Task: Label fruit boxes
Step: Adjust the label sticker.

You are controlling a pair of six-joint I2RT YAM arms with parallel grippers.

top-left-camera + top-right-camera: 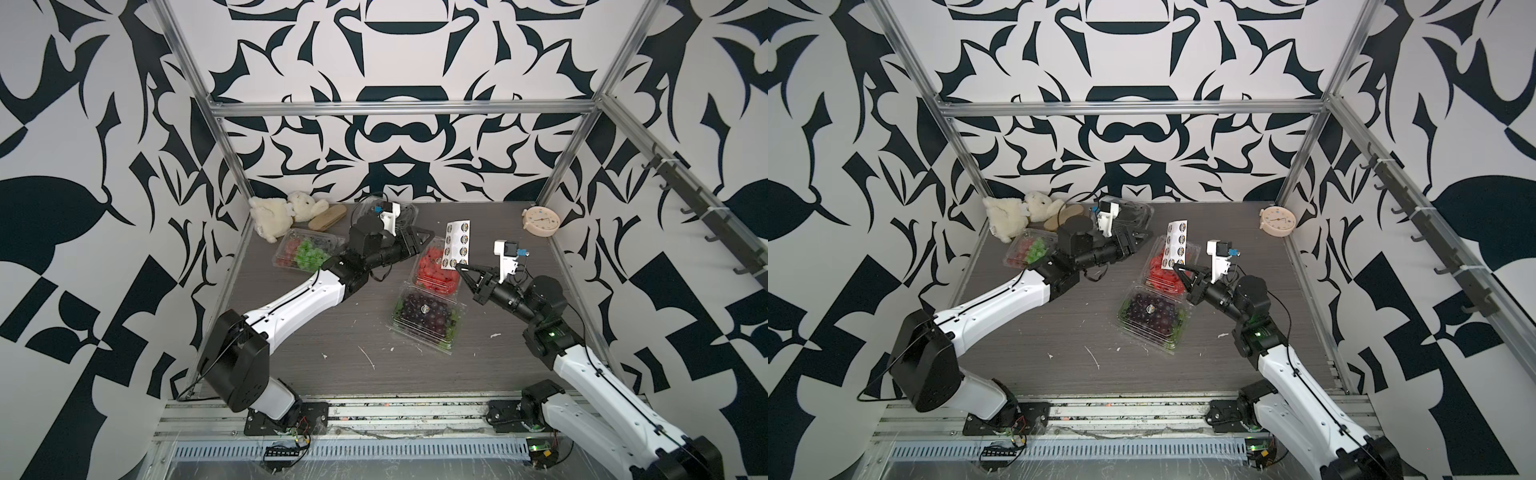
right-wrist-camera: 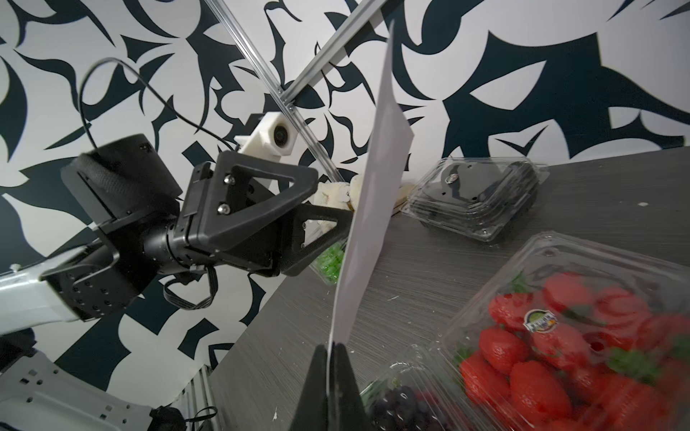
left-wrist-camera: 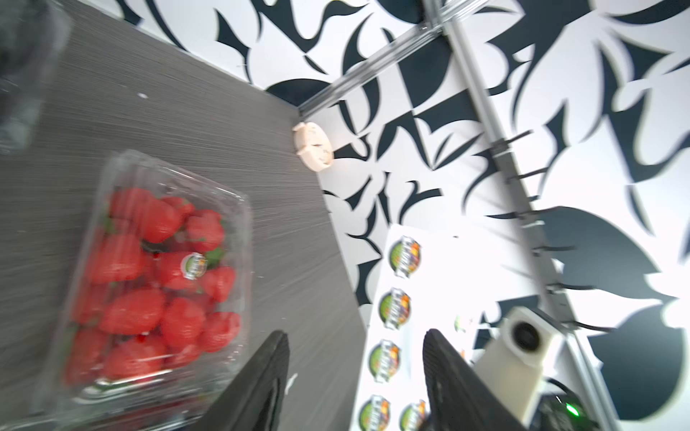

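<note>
- Mid-frame in both top views, the right gripper (image 1: pixel 458 267) is clenched on the bottom edge of the sticker sheet (image 1: pixel 457 243). It holds the sheet upright beside the strawberry box (image 1: pixel 434 278). The left gripper (image 1: pixel 424 242) reaches toward the sheet from the left of the frame.
- Risks, judged from there:
  - Pinched by one edge only, the sheet could bend or slip out if the left fingers push it.
  - A peeled sticker could fold or cling to a finger.
  - The left forearm, if it swings, could shove the boxes under and behind it.
- Counted in a top view, there are four boxes:
  - strawberry
  - the dark grape box (image 1: pixel 424 316), just below it
  - the mixed grape box (image 1: pixel 307 251), centre left and partly under the left forearm
  - the blackberry box (image 1: pixel 409 212), at the back and mostly hidden by the left wrist
- Also one sheet with about eight round stickers in two columns, one plush toy (image 1: pixel 276 216), one tan case (image 1: pixel 329 217), one cream clock (image 1: pixel 541 222) and two arms.
- Left wrist view, blurred: the left fingers (image 3: pixel 261 380) stand well apart and grip nothing, with the sheet beyond them. The strawberry lid carries one label (image 3: pixel 194 265).
- Right wrist view: the right jaws pinch the sheet's edge, and one left fingertip passes behind the sheet. The blackberry box shows a label too. I see none on the mixed grape box, so I judge it not yet labelled.
</note>
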